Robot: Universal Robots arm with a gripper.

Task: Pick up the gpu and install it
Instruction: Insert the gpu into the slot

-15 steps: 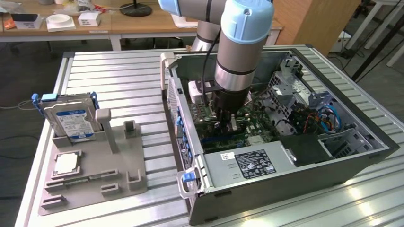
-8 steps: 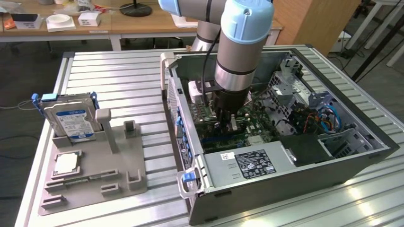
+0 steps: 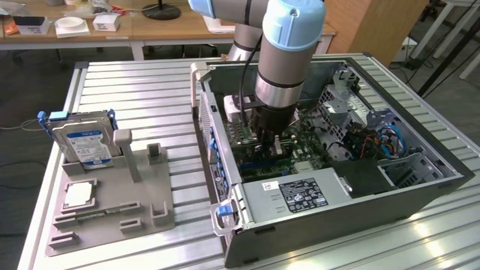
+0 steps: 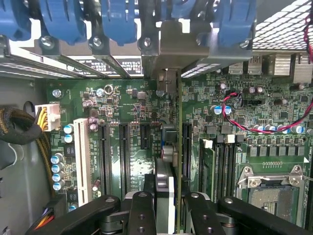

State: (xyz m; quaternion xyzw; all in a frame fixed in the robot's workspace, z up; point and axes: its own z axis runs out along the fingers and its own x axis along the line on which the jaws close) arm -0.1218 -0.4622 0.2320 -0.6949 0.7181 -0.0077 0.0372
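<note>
Gripper (image 4: 167,208): clenched on the gpu (image 4: 165,171), which is held edge-on above the motherboard (image 4: 122,103).
Handling: you likely hold 1 light, stiff, fragile card; grip the bare edges only.

Case (image 3: 338,225) open-topped; free entry from above. Power supply (image 3: 296,194) and drive cage (image 3: 349,104) hem the motherboard (image 4: 132,107). Empty slots (image 4: 124,152) either side of the gpu (image 4: 166,196). Blue clips (image 4: 117,19) crowd the board's far edge. Red-black wire (image 4: 244,125) seemingly clear of it.

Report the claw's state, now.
Claw: closed, holding the gpu edge-on over the motherboard.
</note>
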